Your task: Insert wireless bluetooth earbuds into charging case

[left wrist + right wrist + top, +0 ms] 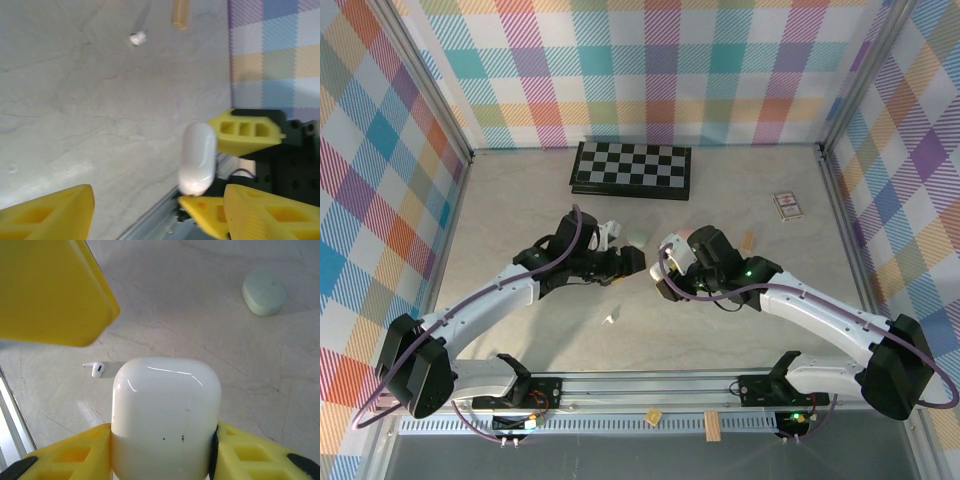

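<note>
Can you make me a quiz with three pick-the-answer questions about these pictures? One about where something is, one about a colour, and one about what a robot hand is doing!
1. Where is the checkerboard?
A. At the far side of the table, near the back wall.
B. Between the arm bases.
C. Hanging on the wall.

2. What colour is the small case lying loose on the table in the right wrist view?
A. Red.
B. Mint green.
C. Black.

3. What is the right gripper doing?
A. Its jaws are wide open and empty.
B. It holds a spoon.
C. Its jaws are shut on a white case.

Answers:
1 A, the top view shows it near the back wall.
2 B, it looks pale green.
3 C, the yellow jaws press on both sides of the white case.
</note>
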Tool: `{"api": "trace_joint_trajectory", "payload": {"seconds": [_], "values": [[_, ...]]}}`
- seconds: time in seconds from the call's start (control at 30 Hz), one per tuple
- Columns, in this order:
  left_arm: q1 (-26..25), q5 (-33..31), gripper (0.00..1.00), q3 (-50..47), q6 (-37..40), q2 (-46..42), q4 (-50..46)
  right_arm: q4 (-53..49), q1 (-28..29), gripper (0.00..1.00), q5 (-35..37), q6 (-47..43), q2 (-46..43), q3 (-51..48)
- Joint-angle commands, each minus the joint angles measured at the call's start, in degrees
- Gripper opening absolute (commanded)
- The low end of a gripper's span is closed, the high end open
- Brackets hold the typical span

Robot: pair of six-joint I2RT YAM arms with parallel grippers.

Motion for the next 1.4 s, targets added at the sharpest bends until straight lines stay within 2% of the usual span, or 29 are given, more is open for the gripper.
{"api": "trace_joint_trajectory", "payload": {"seconds": [0.0, 0.3, 0.5, 0.6, 0.7, 0.77, 0.93, 1.07, 1.27, 1.37], "values": [[-0.98, 4.74, 0.62, -0.68, -5.99, 0.69, 7.33, 2.59, 0.39, 0.43, -2.43, -1.77, -0.81, 0.86], [-3.48, 6.49, 0.4, -0.82, -7.56, 4.3, 11.29, 4.09, 0.47, 0.43, -2.75, -1.63, -1.12, 0.42], [-3.94, 6.75, 0.13, -0.81, -6.78, 4.5, 11.93, 4.08, 0.43, 0.43, -2.14, -1.74, -1.99, 0.1], [-3.83, 5.62, 0.07, -1.15, -4.13, 3.64, 12.73, 4.53, 0.39, 0.5, -2.58, -1.29, -3.45, -0.39], [-3.85, 4.07, 0.06, -2.54, 0.91, 1.16, 16.21, 6.15, 0.18, 0.66, -5.64, 0.3, -7.34, -1.6], [-3.83, 2.68, 0.06, -4.04, 5.31, -1.69, 19.3, 8.98, -1.37, 0.73, -10.47, 3.08, -11.27, -3.06], [-3.85, 3.46, 0.03, -9.68, 11.86, -7.79, 32.77, 16.7, -8.36, 0.75, -24.4, 15.2, -18.17, -5.48], [-3.85, 5.61, 0.02, -14.26, 10.17, -9.96, 49.12, 30.95, -12.79, 0.76, -33.43, 30.76, -20.3, -8.26], [-3.94, 8.3, 0.03, -16.67, 4.61, -9.57, 66.97, 46.79, -14.11, 0.76, -34.69, 43.29, -19.65, -11.7], [-4.15, 9.32, 0.04, -16.37, 3.8, -9.7, 69.6, 51.37, -14.2, 0.74, -35.68, 46.42, -18.01, -12.35]]}}
